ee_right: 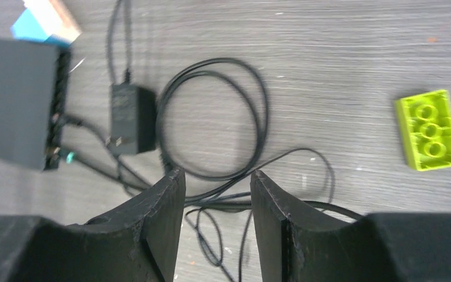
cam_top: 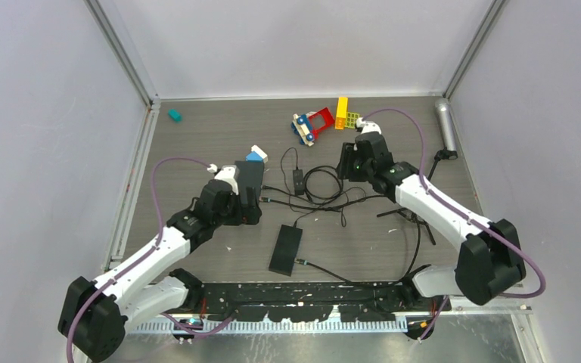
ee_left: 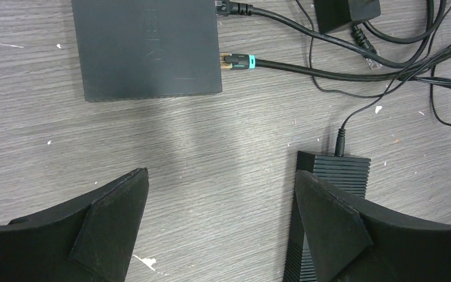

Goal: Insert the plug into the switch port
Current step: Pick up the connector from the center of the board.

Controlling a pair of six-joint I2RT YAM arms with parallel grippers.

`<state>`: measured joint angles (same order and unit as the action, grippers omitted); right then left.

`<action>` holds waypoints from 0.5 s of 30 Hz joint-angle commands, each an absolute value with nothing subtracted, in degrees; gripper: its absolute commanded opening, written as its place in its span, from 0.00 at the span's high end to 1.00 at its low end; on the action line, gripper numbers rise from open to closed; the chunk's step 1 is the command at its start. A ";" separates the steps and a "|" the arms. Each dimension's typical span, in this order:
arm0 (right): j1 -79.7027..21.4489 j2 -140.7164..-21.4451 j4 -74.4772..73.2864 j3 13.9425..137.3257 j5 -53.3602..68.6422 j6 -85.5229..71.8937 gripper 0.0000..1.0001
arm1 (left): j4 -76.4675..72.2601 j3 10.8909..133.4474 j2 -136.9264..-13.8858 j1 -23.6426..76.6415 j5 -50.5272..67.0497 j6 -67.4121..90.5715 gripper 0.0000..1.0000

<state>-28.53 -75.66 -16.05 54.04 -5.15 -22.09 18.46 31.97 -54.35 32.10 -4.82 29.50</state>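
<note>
From where I stood, the left gripper hung over the table with its fingers spread wide and nothing between them. Straight ahead of its fingertips and well clear of them lay the black switch. The plug, with its teal boot, sat against the right side of the switch. Its cable trailed away past the small power adapter. A ribbed black box lay just under the tip of one left finger.

The right gripper was also empty, its fingers parted by a moderate gap over loose loops of cord. The switch and plug lay far off to one side of it, and a green toy brick well off to the other.

A sliver of the gold tip showed outside the housing, so I judged the plug was in the mouth of the port but perhaps not fully home. The wrist view was too coarse to be sure.

To finish well, I thought the right hand should take the plug by the teal boot rather than the cord. It should hold the plug level and in line with the port, then press straight in. The left hand could brace the switch's far side so the box did not slide. Snagging the neighbouring cord was the main risk.
</note>
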 commanded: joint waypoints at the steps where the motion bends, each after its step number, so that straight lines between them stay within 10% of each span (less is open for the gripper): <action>1: -24.14 -79.00 -21.45 60.26 -10.97 -27.35 0.51 | 14.79 31.08 -53.90 31.68 -3.49 27.62 0.03; 15: -23.17 -100.01 -19.52 75.21 8.68 -15.87 0.58 | 11.11 25.63 -50.73 31.73 -3.82 27.41 0.05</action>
<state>-22.44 -97.25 -21.74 69.78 -0.47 -20.32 15.18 26.79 -52.25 32.05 -4.32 28.01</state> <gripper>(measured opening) 0.445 0.954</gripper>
